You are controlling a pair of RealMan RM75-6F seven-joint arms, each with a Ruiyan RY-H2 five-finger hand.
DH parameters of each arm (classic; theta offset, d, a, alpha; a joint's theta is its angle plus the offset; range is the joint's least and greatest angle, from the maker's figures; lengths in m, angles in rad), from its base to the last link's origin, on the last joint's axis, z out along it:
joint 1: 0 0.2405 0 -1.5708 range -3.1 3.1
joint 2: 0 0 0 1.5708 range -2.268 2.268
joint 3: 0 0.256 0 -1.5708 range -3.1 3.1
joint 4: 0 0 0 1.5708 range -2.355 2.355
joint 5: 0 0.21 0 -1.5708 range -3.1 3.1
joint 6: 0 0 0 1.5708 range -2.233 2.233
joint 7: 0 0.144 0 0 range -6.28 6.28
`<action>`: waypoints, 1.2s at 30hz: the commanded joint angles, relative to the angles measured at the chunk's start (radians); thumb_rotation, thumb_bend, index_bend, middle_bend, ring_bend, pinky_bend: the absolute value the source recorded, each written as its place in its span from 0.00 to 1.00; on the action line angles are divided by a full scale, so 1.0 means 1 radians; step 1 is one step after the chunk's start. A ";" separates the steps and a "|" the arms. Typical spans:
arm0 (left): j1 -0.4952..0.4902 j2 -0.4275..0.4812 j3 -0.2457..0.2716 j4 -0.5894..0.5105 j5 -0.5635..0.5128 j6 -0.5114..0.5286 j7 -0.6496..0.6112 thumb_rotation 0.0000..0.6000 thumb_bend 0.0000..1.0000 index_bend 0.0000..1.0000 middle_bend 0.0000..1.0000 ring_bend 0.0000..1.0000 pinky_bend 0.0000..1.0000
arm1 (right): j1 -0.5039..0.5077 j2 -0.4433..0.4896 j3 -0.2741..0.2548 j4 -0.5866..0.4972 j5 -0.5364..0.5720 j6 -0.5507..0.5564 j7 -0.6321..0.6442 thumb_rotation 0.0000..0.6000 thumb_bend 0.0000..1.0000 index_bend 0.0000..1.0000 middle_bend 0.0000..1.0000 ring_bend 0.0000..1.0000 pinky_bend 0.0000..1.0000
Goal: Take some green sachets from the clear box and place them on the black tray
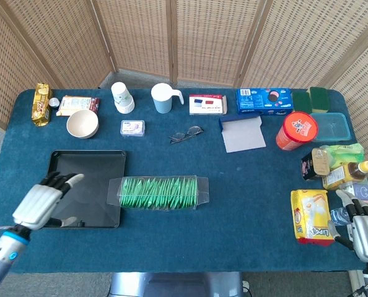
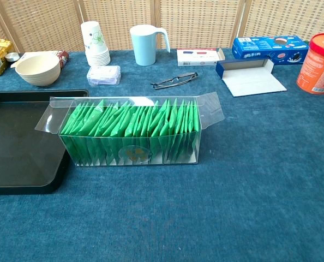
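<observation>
The clear box (image 1: 158, 193) lies at the table's middle, packed with several upright green sachets (image 1: 157, 190); the chest view shows the clear box (image 2: 130, 134) and its green sachets (image 2: 132, 121) close up. Just left of it is the empty black tray (image 1: 85, 170), also seen as the black tray (image 2: 20, 143) at the chest view's left edge. My left hand (image 1: 43, 203) hovers over the tray's near left corner, fingers apart and holding nothing. My right hand (image 1: 363, 228) hovers at the table's near right corner, empty, fingers slightly spread. Only a fingertip of my left hand appears in the chest view, at its left edge.
Along the back stand a snack pack (image 1: 42, 104), bowl (image 1: 82, 124), paper cups (image 1: 122, 97), a blue pitcher (image 1: 163, 98), glasses (image 1: 185, 133) and boxes (image 1: 264, 100). On the right are a red tub (image 1: 296, 130), a yellow bag (image 1: 311, 215) and bottles (image 1: 343, 171).
</observation>
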 commanded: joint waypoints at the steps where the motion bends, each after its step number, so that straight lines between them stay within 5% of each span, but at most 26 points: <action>1: -0.088 -0.068 -0.034 0.041 -0.032 -0.099 -0.015 0.88 0.07 0.11 0.16 0.19 0.09 | -0.004 -0.004 0.001 -0.004 0.005 0.001 -0.008 0.84 0.39 0.14 0.22 0.25 0.28; 14: -0.310 -0.253 -0.143 0.123 -0.147 -0.267 -0.011 0.88 0.07 0.11 0.16 0.19 0.09 | -0.014 -0.013 0.010 -0.042 0.024 0.009 -0.058 0.84 0.39 0.15 0.22 0.25 0.28; 24: -0.387 -0.332 -0.156 0.136 -0.226 -0.294 0.033 0.86 0.07 0.13 0.17 0.20 0.09 | -0.026 -0.008 0.014 -0.038 0.032 0.018 -0.038 0.84 0.39 0.15 0.22 0.25 0.28; 36: -0.422 -0.402 -0.160 0.165 -0.318 -0.240 0.080 0.86 0.30 0.22 0.21 0.24 0.15 | -0.034 -0.014 0.013 -0.020 0.038 0.012 -0.010 0.84 0.39 0.15 0.22 0.25 0.28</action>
